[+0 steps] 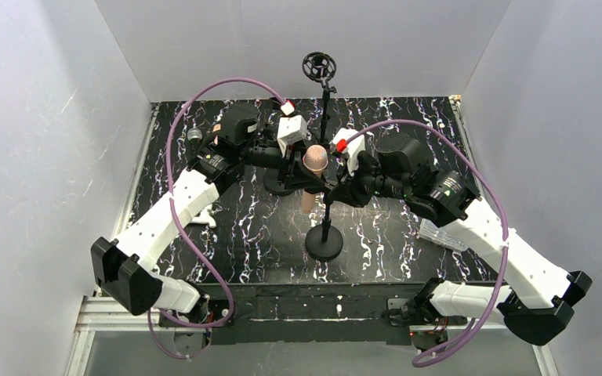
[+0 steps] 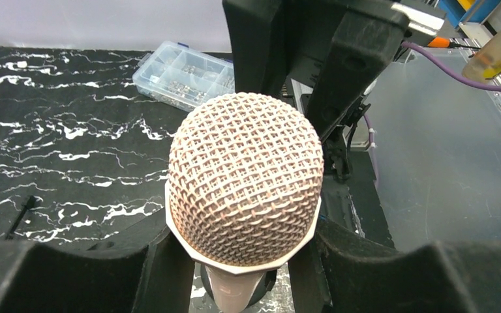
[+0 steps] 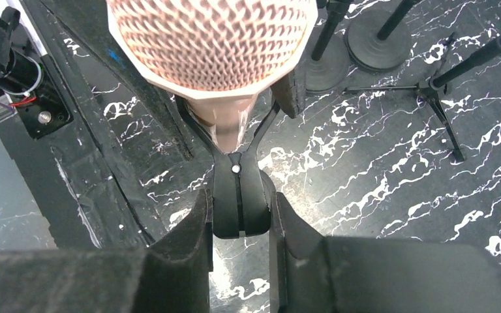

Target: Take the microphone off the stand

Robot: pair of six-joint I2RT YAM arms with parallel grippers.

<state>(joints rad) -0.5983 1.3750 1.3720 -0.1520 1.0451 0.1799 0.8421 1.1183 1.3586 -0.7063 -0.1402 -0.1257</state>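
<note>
**Mic held under its head while the clip is pinched from the opposite side**

Near the centre of the top view, the mic (image 1: 314, 161) is seated head-up and tilted in the clip (image 3: 240, 195) of the stand (image 1: 324, 243). The left gripper (image 2: 235, 283) is closed narrowly on the mic body just under the mesh head, apparently so that the mic can be lifted once freed. At the lower middle of the right wrist view, the right gripper (image 3: 240, 218) is pressed against both sides of the clip's tail, probably to spread the prongs around the body. Both arms are stretched inward from the lower corners of the top view, with wrists turned toward each other, so the mic is approached from left and right. Removal is judged not yet done.
</note>
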